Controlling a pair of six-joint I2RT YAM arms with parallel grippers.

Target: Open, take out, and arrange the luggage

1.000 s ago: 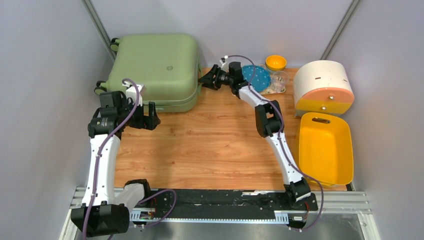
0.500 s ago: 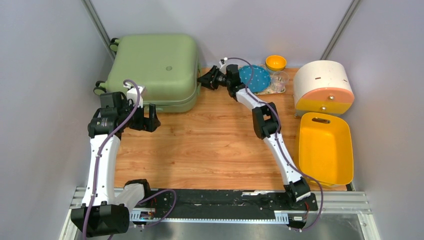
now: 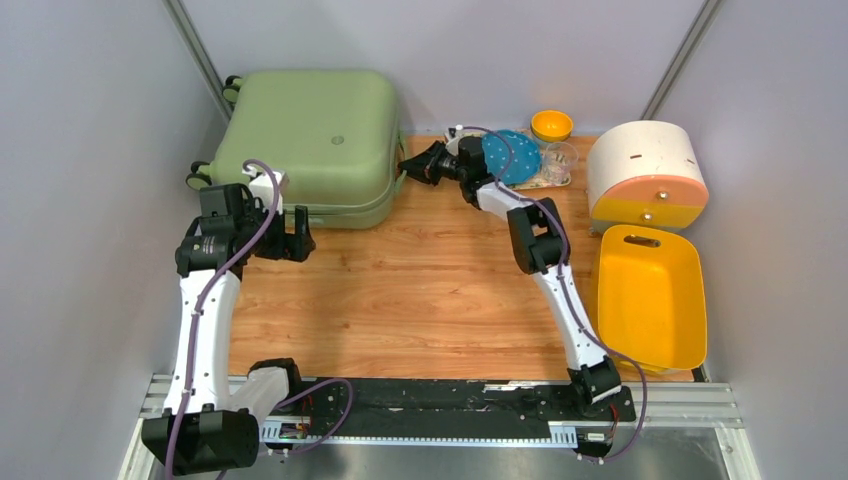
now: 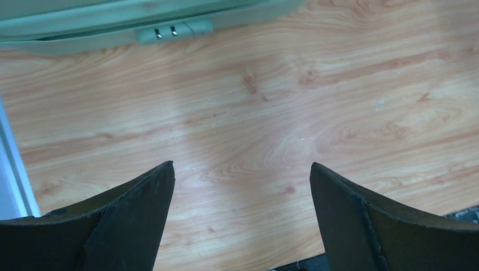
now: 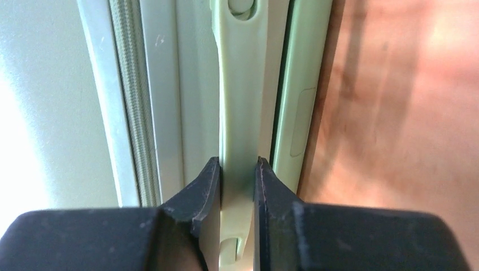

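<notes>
Clamping handle (image 5: 240,84) of luggage (image 3: 305,135), ends cropped | right gripper (image 5: 237,164) | left gripper (image 4: 242,165) spread

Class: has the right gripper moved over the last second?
Yes. Against the blue plate, the right gripper shifted slightly toward the near edge, clamping the suitcase handle.

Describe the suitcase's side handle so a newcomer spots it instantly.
Start at the large sage-green hard-shell suitcase in the far-left corner. Along its right-hand edge runs a slim sage-green plastic side handle, the only strip pinched by the right end effector.
</notes>
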